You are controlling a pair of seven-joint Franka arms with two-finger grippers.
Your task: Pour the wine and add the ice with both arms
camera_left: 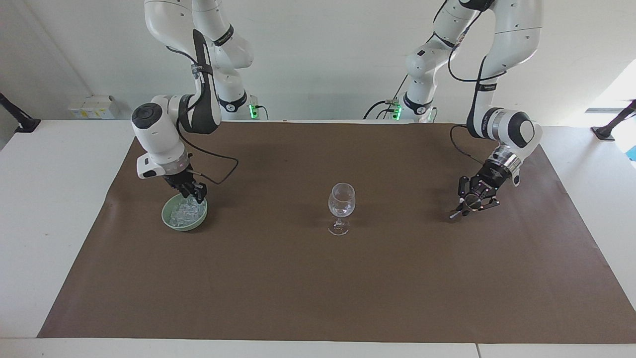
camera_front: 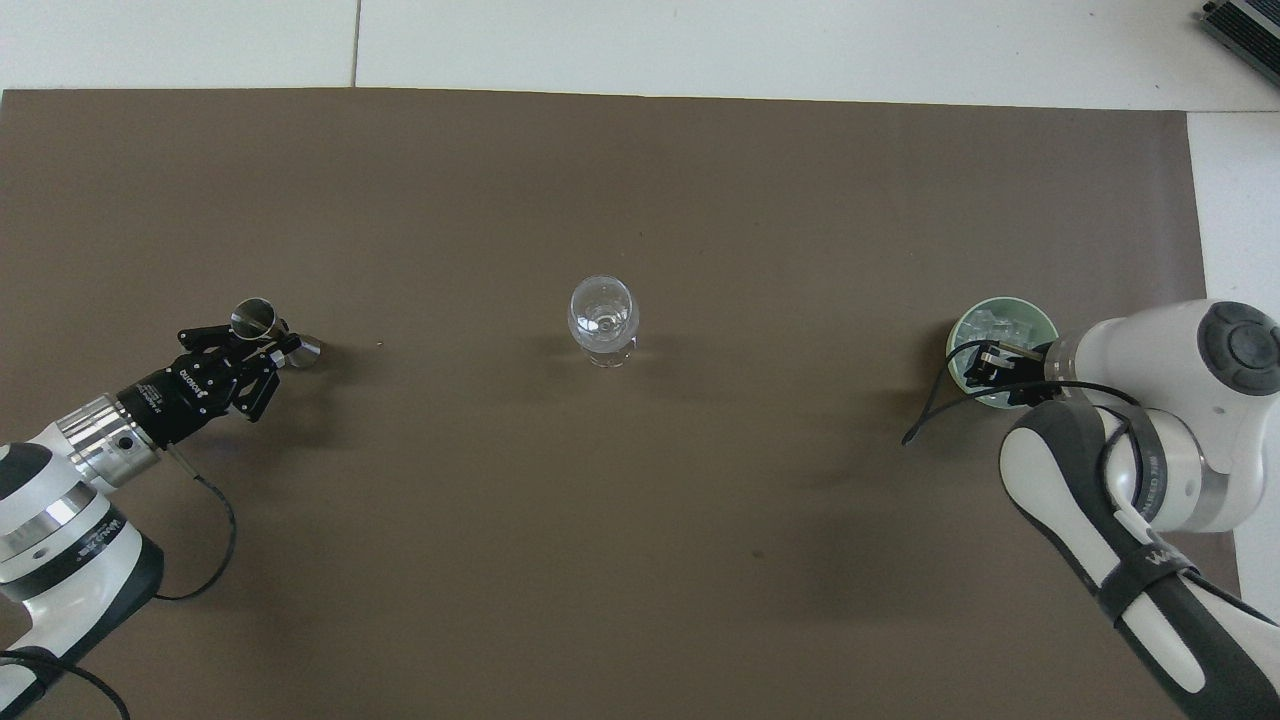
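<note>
Ice [camera_left: 185,213] heaped in a green bowl [camera_left: 168,222], toward the right arm's end of the counter [camera_left: 318,298]. Right gripper [camera_left: 192,192] down inside the bowl, tips among the cubes; open or clamped on a cube, cannot tell. Reads as the ice-picking step, with nothing lifted yet.

Wine glass [camera_left: 341,201] upright at mid-counter, well apart from the bowl. No cube visible inside; too clear to say whether it holds any liquid.

Left gripper [camera_left: 471,202] low over the counter toward the left arm's end, fingers together on a small steel jigger [camera_front: 256,318], tipped well over on its side. Still moving down there, at a distance from the glass.

Next move calls for a firm pinch on a single cube, a straight lift clear of the bowl's rim, then a carry over the glass. Needs a low, centred release, or risks knocking the thin stem.
</note>
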